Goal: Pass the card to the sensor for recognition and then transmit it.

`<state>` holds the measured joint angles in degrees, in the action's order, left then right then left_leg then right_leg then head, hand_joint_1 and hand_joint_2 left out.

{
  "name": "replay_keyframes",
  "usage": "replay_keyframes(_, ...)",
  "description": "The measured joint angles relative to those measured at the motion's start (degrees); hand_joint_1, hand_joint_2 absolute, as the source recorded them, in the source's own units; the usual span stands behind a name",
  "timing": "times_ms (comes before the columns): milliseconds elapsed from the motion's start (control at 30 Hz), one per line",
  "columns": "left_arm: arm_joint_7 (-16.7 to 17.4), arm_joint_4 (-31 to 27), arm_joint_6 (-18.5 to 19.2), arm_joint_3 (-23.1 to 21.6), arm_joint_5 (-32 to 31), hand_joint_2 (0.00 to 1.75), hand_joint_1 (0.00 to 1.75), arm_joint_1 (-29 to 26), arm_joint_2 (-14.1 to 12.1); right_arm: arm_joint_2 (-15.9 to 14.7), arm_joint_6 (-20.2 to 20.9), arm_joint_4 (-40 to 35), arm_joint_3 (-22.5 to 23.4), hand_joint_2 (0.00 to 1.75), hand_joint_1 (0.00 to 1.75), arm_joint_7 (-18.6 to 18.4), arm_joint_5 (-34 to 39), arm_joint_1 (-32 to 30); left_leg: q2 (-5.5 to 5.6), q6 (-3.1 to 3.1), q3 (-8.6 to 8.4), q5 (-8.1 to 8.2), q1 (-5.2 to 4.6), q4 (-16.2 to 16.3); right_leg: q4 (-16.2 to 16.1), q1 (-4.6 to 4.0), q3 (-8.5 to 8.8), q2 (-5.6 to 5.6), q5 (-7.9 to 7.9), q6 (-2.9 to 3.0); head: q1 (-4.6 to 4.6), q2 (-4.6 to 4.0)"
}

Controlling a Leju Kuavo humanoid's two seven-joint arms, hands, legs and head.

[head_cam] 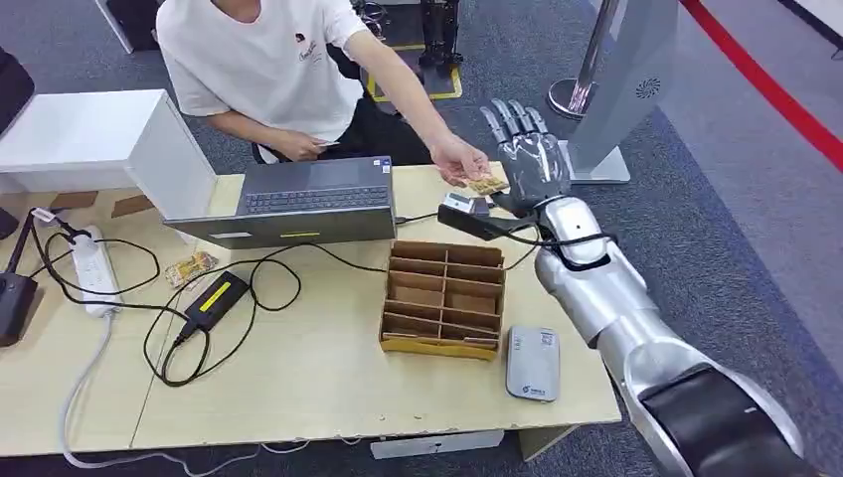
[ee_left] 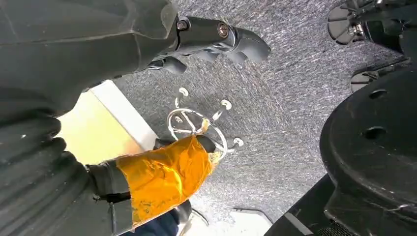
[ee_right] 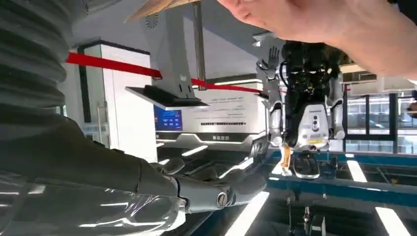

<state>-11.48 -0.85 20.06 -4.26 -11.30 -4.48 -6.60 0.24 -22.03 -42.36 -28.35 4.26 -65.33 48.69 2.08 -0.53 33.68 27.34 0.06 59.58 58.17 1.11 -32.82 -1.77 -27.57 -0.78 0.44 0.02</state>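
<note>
Right hand: my right hand [head_cam: 527, 159] is raised at the table's far right corner, palm turned toward the person's hand, fingers spread and straight, holding nothing.
Card: the card [head_cam: 486, 185] lies in the person's hand [head_cam: 459, 159], just beside my palm; I cannot tell whether it touches me.
Card from the wrist: its tan edge [ee_right: 157, 7] pokes out past the person's fingers above my open fingers [ee_right: 216, 189].
Sensor: the black card reader [head_cam: 472, 215] sits on the table [head_cam: 328, 378] just below my hand, near the far edge, its cable running off toward the laptop [head_cam: 298, 204].
Left hand: my left hand [ee_left: 196, 44] hangs beside the table over grey carpet, thumb wrapped in orange tape [ee_left: 162, 177]; its dark fingers are loosely apart with nothing in them.
Edges: the right table edge runs directly under my right forearm; the cardboard organiser [head_cam: 442, 296] stands near the front right, with a grey device [head_cam: 533, 363] beside it at the corner.
Open room: bare wood lies between the organiser and the black power brick [head_cam: 217, 298]; carpet opens to my right, up to a grey stand [head_cam: 626, 89].
</note>
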Motion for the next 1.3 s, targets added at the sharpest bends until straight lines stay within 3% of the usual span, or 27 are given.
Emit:
replay_keyframes(400,0.0,0.0,0.0,0.0,0.1,1.75,0.00,0.0,0.1,0.1,-0.1,-1.4,-2.1,1.75,0.00,-0.2,0.2,-1.3,0.00,0.01,0.06,0.00,-0.01,0.0,0.0,-0.04,-0.08,0.00,0.01,0.02,0.00,-0.02)
replay_keyframes(433,0.0,0.0,0.0,0.0,0.1,1.75,0.00,0.0,0.1,0.1,-0.1,-1.5,-2.3,1.75,0.51,-0.2,0.2,-1.3,0.00,0.01,0.06,0.00,-0.01,0.0,0.0,-0.04,-0.08,0.00,0.01,0.02,0.00,-0.02)
replay_keyframes(467,0.0,0.0,0.0,0.0,0.1,1.75,0.00,0.0,0.1,0.1,-0.1,-1.5,-2.3,1.75,1.75,-0.2,0.2,-1.4,-0.01,0.01,0.06,0.00,0.00,0.0,0.0,-0.04,-0.08,-0.01,0.01,0.02,0.00,-0.02)
replay_keyframes(1300,0.5,0.0,-0.5,0.0,0.2,1.75,0.00,0.1,0.7,0.1,-0.1,-4.1,-3.4,1.75,1.75,1.7,4.4,-2.9,-0.05,0.03,0.09,-0.02,-0.01,0.0,0.0,-0.04,-0.15,-0.03,0.02,0.03,0.00,-0.02)
